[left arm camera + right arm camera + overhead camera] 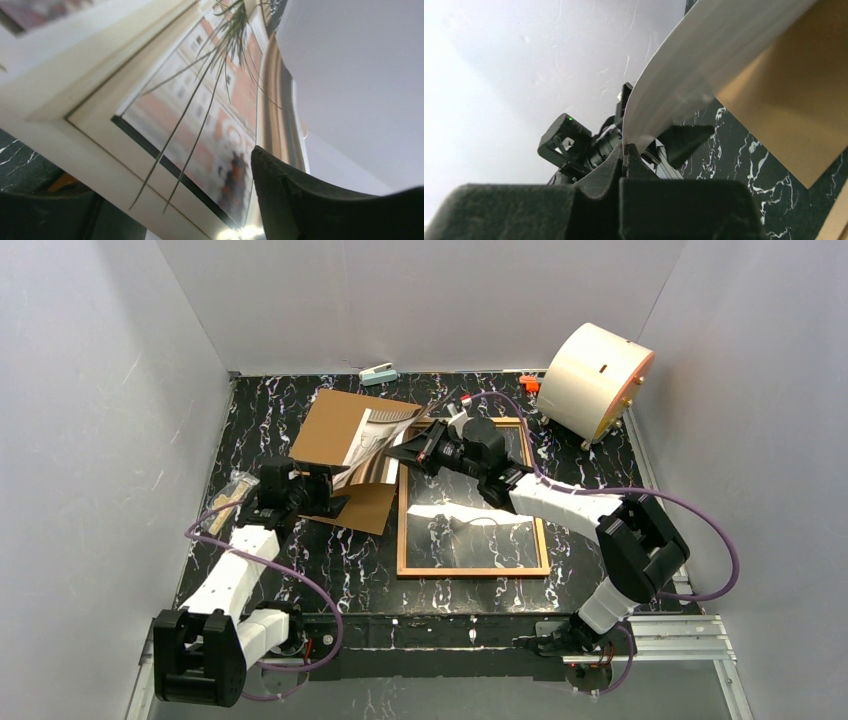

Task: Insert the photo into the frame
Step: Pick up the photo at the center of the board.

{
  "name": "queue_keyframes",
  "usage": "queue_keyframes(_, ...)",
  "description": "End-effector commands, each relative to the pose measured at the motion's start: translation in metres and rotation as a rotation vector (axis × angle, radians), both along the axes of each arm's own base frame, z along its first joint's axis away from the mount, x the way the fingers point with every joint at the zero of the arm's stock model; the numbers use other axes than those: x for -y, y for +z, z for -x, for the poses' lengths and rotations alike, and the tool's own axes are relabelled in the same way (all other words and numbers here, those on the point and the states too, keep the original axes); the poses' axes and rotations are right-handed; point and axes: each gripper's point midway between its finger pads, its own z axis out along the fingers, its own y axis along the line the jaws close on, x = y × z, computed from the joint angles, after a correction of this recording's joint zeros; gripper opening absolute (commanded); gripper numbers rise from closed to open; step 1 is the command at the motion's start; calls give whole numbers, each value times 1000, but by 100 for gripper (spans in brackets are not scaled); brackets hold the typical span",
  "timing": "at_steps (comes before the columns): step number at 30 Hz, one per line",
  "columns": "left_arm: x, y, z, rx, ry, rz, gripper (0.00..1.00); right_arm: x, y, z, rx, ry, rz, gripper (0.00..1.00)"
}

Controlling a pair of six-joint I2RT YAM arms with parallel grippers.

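Note:
The photo (372, 440) is held up off the table in a curve, over the brown backing board (335, 425). My right gripper (408, 453) is shut on its right edge; in the right wrist view the jaws (625, 152) pinch the white reverse (694, 65). My left gripper (335, 485) is at the photo's lower left edge. In the left wrist view the printed side (200, 115) fills the wide gap between my fingers (310, 200), which stand open. The frame (472, 571) of orange-brown wood lies flat to the right, under my right arm.
A shiny clear sheet (470, 530) lies inside the frame. A white drum (595, 380) stands at the back right, with a small orange item (529, 384) beside it. A teal object (379, 374) lies at the back wall. A clear packet (232, 495) lies at the left edge.

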Motion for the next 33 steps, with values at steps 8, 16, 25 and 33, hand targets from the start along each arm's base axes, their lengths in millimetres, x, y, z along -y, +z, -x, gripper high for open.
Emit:
queue_keyframes(8, -16, 31, -1, 69, 109, -1, 51, 17, 16, 14, 50, -11, -13, 1)
queue_keyframes(16, -14, 31, 4, 65, 103, 20, 62, 19, 11, 15, 45, -14, -2, 1)
queue_keyframes(25, -16, 43, 7, 84, 118, 21, 31, 20, 0, 14, 30, -26, 20, 1)
queue_keyframes(33, -18, 42, 7, 86, 124, 8, 8, 21, -7, 17, -3, -18, 42, 9)
